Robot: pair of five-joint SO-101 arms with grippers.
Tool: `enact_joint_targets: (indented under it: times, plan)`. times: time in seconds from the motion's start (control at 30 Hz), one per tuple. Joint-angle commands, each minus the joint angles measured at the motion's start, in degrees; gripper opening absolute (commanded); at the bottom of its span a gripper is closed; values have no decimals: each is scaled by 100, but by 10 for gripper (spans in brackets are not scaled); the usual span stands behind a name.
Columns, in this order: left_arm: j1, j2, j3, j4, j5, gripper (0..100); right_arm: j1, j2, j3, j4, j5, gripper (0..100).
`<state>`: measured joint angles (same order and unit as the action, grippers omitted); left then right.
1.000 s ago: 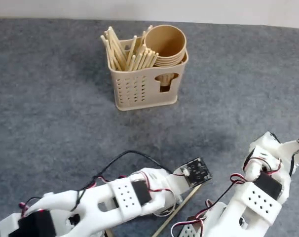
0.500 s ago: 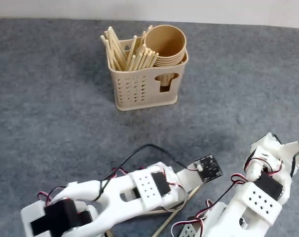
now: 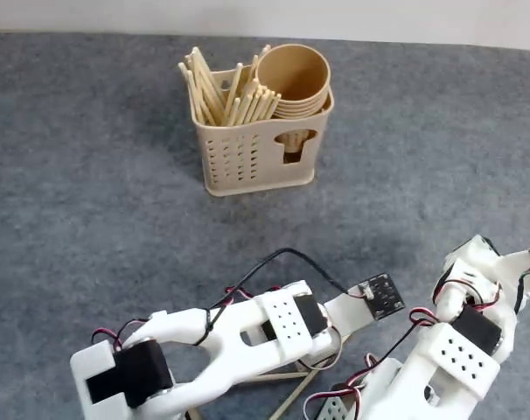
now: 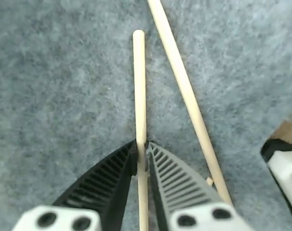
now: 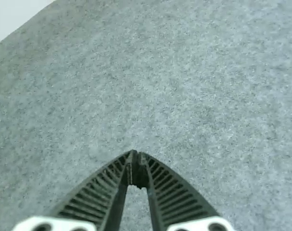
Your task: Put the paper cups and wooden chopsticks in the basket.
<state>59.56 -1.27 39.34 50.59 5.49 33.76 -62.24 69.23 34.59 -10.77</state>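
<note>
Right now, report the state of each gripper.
Left gripper: closed on a wooden chopstick.
Right gripper: closed, holding nothing.

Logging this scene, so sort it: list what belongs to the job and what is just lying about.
Job: basket, cups and chopsticks in it, gripped chopstick in the left gripper, loose chopstick beside it.
Just there: mat, cable, right gripper shut on nothing.

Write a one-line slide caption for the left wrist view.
Left pincer shut on one wooden chopstick, a second chopstick lying beside it.
</note>
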Motion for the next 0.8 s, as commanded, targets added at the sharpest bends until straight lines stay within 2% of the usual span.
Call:
enact_joint_targets:
  times: [0.0,0.2,0.33,0.77]
  plan:
    - [-163,-22,-242,44,18,7,22,-119,-101,-119,26,10]
    - [-866,-31,-268,70,18,7,13,-119,-92,-119,26,10]
    - [-954,-224,-409,484,18,6,13,-119,-92,-119,26,10]
    - [-1771,-2431,215,633,9,6,-4,-119,-84,-119,35,10]
